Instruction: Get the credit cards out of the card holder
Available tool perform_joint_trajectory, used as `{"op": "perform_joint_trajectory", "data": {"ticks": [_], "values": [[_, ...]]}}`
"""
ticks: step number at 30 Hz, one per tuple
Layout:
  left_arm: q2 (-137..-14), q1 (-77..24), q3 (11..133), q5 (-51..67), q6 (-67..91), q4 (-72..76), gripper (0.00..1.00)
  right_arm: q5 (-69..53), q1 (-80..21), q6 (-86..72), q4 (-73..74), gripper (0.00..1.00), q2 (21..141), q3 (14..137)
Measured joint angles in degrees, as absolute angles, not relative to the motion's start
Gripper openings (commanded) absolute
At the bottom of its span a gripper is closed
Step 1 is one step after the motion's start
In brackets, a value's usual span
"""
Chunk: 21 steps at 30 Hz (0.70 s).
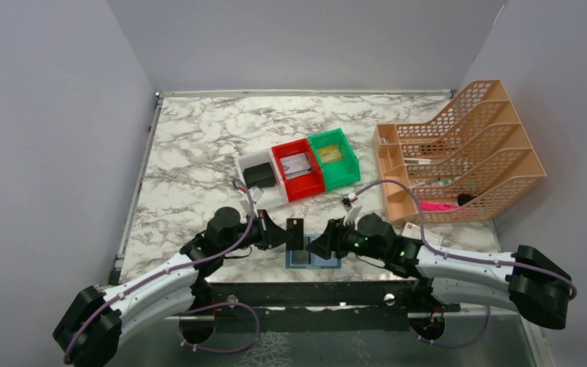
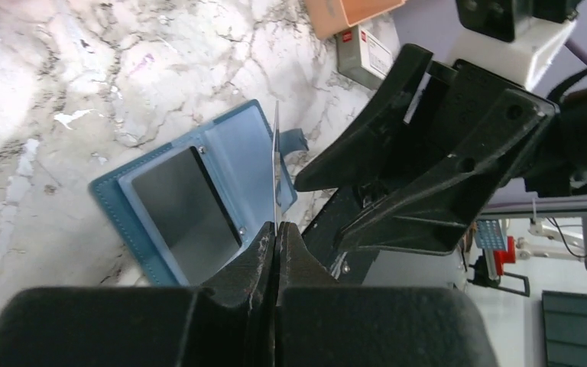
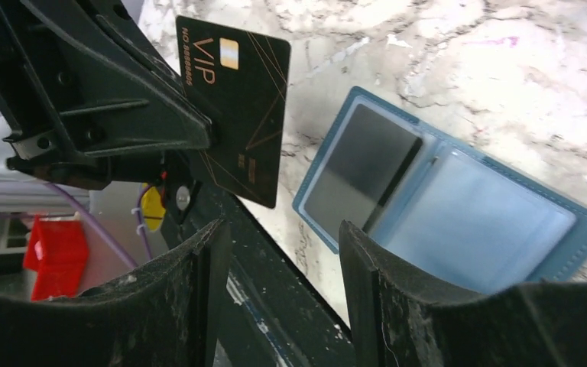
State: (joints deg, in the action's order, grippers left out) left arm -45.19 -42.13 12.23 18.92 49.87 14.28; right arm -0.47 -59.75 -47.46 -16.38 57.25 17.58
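DESK: What is the left hand (image 2: 277, 232) doing above the white-and-grey marbled counter (image 1: 199, 153)?

PHOTOG: It is clamped shut on a black, gold-lettered VIP credit card (image 3: 237, 107), pinched near one edge and held clear of the counter; the right hand (image 3: 279, 237) hovers just beside it, fingers parted, holding nothing.

DESK: And the flat teal-blue folding card holder (image 3: 497, 222)?

PHOTOG: It lies open on the counter near the front edge, below and between both hands; a second dark card (image 3: 363, 168) sits in one pale-blue pocket.

DESK: The risk?

PHOTOG: The hands are crowded; a careless approach could knock the thinly pinched card, so it pivots or drops; in reaching for the second card, a finger could shove the unpinned holder off the edge, or lift holder and card together.
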Motion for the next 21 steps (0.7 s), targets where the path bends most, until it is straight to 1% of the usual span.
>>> {"op": "perform_joint_trajectory", "data": {"ticks": [7, 9, 10, 13, 16, 21], "values": [[-44.9, -42.1, 11.0, 25.4, 51.2, 19.2, 0.0, -10.9, -54.8, -47.5, -24.8, 0.57, 62.0, 17.6], [-44.8, -42.1, 10.8, 26.6, 51.5, 20.6, 0.0, -14.2, -53.4, -47.5, -27.6, 0.54, 63.3, 17.6], [-44.8, -42.1, 10.7, 27.1, 51.7, 21.0, 0.0, -15.7, -52.9, -47.5, -28.9, 0.52, 63.9, 17.6], [-44.8, -42.1, 10.1, 28.5, 52.3, 22.9, 0.0, -19.1, -52.4, -47.5, -32.2, 0.39, 65.3, 17.6], [-44.6, -42.1, 9.4, 29.4, 52.9, 24.2, 0.0, -22.1, -51.4, -47.7, -34.5, 0.29, 66.1, 17.6], [-43.9, -42.1, 8.4, 29.6, 53.6, 25.6, 0.0, -25.5, -49.8, -48.5, -38.4, 0.2, 66.2, 16.6]]}}
